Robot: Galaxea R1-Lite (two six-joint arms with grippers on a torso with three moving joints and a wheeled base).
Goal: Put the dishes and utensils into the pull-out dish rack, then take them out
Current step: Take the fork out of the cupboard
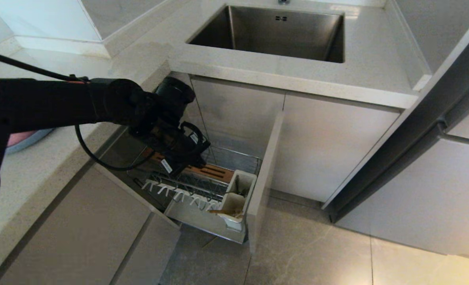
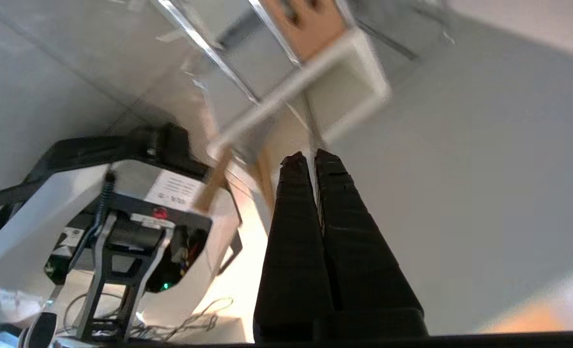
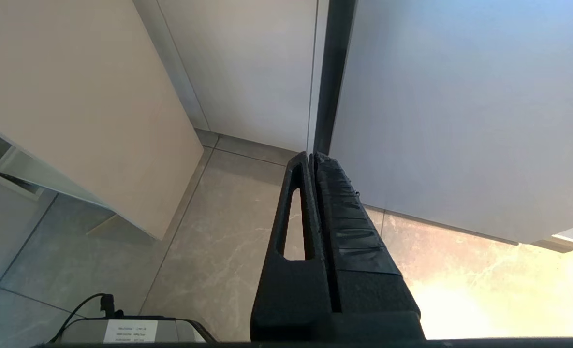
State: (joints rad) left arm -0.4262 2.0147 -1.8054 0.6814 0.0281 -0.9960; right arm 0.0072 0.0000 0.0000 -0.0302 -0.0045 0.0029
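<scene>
The pull-out dish rack [image 1: 202, 186] stands open below the counter, with a wooden strip [image 1: 214, 172], white prongs [image 1: 179, 196] and a white utensil cup [image 1: 242, 182]. Light wooden chopsticks [image 1: 223, 212] lie across the cup's front compartment; one stick [image 2: 213, 181] juts out in the left wrist view. My left arm [image 1: 171, 138] hangs over the rack's back, and my left gripper [image 2: 310, 159] is shut on a thin utensil handle beside the cup [image 2: 349, 82]. On the counter at far left, slivers of the blue plate [image 1: 34, 139] and pink bowl [image 1: 18, 138] show under my arm. I cannot make out the spoon. My right gripper [image 3: 312, 157] is shut, parked above the floor.
The rack's beige front panel [image 1: 264, 178] stands out into the floor space. A steel sink [image 1: 274, 31] is set in the counter above. Closed cabinet fronts [image 1: 325, 150] lie to the right. My own base [image 2: 97, 217] is below the left wrist.
</scene>
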